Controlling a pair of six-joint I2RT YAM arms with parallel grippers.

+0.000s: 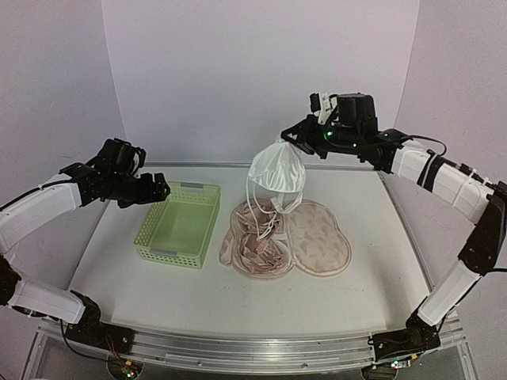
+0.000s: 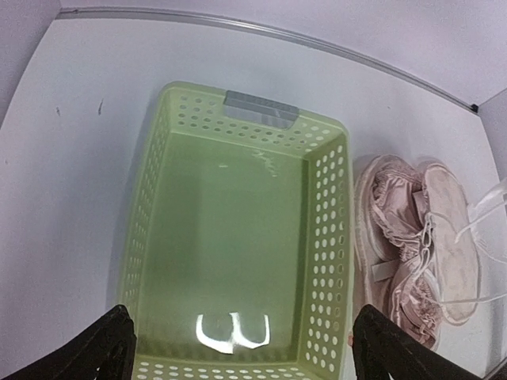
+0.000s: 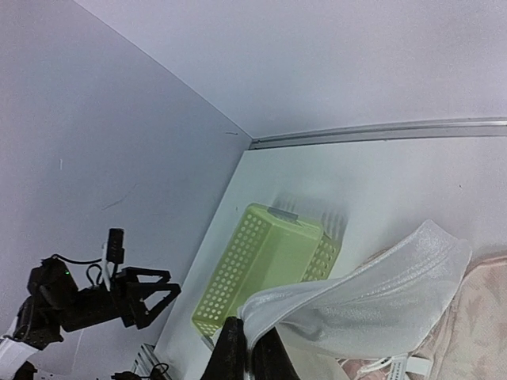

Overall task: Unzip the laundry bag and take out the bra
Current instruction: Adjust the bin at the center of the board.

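Note:
The laundry bag [image 1: 317, 237] lies open on the table, its beige printed half to the right and the pink lining [image 1: 257, 249] to the left. My right gripper [image 1: 287, 137] is shut on the top edge of a white bra [image 1: 277, 170] and holds it in the air above the bag, its straps [image 1: 265, 214] trailing down to the lining. In the right wrist view the bra [image 3: 372, 293] hangs from my pinched fingertips [image 3: 252, 348]. My left gripper [image 1: 162, 190] is open and empty, above the left of the green basket [image 1: 181, 226]. The bag also shows in the left wrist view [image 2: 412, 245].
The light green lattice basket [image 2: 238, 237] stands left of the bag with nothing in it. White walls close the back and sides; a metal rail [image 1: 238, 348] runs along the table's near edge.

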